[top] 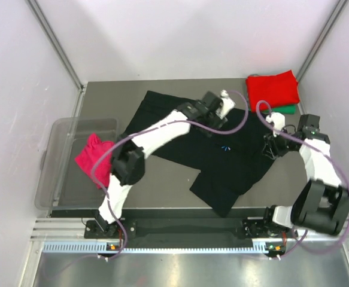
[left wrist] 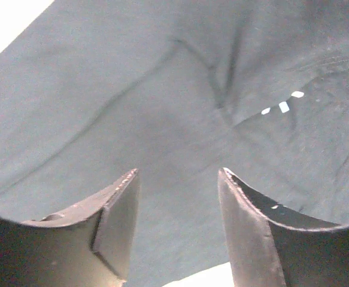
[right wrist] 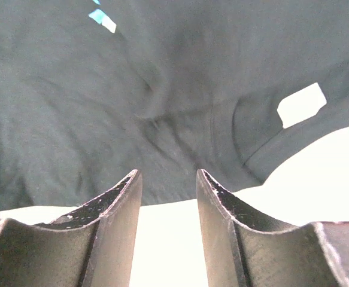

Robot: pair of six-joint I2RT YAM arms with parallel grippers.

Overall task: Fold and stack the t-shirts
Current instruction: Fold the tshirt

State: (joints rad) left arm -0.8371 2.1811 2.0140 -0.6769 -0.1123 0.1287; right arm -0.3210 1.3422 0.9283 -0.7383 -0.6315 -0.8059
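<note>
A black t-shirt (top: 234,161) with a small light-blue print (top: 225,147) lies spread and rumpled across the middle of the table. My left gripper (top: 217,116) hovers over its far part, open, with only black cloth (left wrist: 162,107) below the fingers and nothing between them (left wrist: 177,176). At the shirt's right edge my right gripper (top: 272,146) is also open (right wrist: 168,173), over the cloth's border near the white neck label (right wrist: 302,104). A folded red t-shirt (top: 273,88) rests on a green one (top: 287,109) at the back right. A magenta t-shirt (top: 93,156) hangs in the bin.
A clear plastic bin (top: 60,179) stands at the table's left side. White enclosure walls with metal corner posts (top: 57,45) surround the table. The arm bases sit on the rail (top: 180,230) along the near edge.
</note>
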